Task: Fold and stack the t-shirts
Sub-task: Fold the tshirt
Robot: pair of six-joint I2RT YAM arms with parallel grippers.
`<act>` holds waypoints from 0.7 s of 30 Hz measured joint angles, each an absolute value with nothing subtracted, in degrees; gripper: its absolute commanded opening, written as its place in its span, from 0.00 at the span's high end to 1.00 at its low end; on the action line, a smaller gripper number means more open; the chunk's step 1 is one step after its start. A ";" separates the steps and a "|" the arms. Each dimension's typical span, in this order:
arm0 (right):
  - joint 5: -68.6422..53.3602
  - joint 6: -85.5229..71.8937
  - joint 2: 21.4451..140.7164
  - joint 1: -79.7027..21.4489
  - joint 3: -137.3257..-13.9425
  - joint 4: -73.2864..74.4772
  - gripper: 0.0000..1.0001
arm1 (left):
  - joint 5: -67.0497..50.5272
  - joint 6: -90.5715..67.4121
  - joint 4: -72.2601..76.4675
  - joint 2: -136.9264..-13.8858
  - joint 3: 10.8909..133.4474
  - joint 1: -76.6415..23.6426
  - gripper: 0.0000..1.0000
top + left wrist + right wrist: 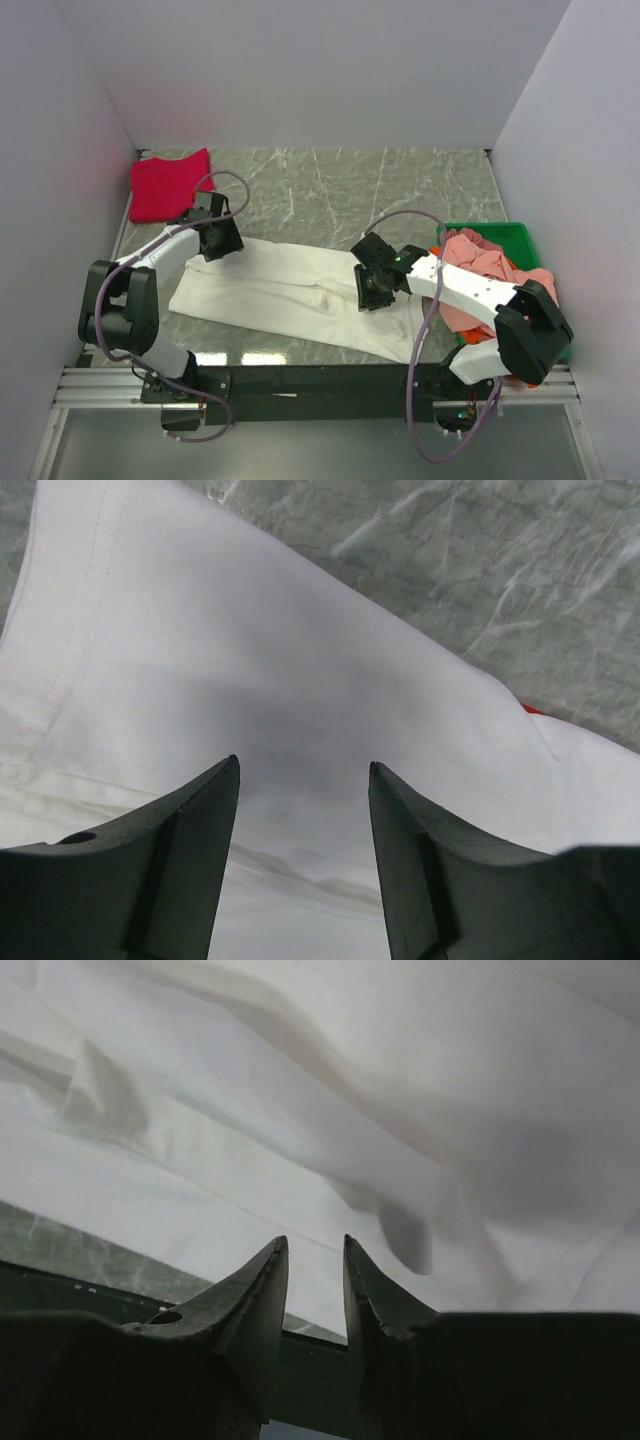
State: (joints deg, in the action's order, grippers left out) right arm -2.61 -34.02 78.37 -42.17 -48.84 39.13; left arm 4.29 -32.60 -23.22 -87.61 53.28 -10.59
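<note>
**Ana:** White t-shirt [290, 290], that's the biggest thing here. It lies flat as a long band across the near part of the table [400, 190], between the two arms.

**Ben:** How would it handle, do you think?

**Ana:** Light, limp and a bit slippery on that stone top, I'd say. Lift it by the middle and it will sag and bunch up. It's better pinched at a hem or corner, both ends at once, so the fold stays square.

**Ben:** And the others?

**Ana:** One crimson tee [168, 185] sits at the far left corner, well apart from the white one. In the green bin [500, 235] on the right there's a salmon-pink heap [480, 260] with some orange cloth [508, 266] in it. That's at least two, but I can't count them crumpled like that.

**Ben:** So one white, one crimson, a few more. What about the claws?

**Ana:** The left claw [303, 765] hovers over the white cloth at its far left end, jaws wide apart and empty. The right claw [315, 1240] is above the right part, near the table's front edge. Its jaws are parted only narrowly, with nothing between them.
</note>
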 measured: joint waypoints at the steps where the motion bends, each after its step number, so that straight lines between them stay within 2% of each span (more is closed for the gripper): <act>1: -1.76 -34.30 79.20 -42.17 -48.84 39.13 0.64 | 4.32 -32.38 -23.05 -87.92 53.28 -10.59 0.40; 16: 5.39 -36.01 84.86 -41.74 -48.84 38.00 0.65 | 2.76 -29.95 -21.76 -89.58 52.66 -8.16 0.39; 19: 5.39 -36.32 86.24 -41.74 -48.84 37.19 0.70 | 2.52 -29.28 -21.67 -89.58 52.60 -7.49 0.39; 21: 5.56 -36.38 87.20 -41.74 -48.84 36.93 0.78 | 2.33 -29.04 -21.65 -89.58 52.40 -7.09 0.39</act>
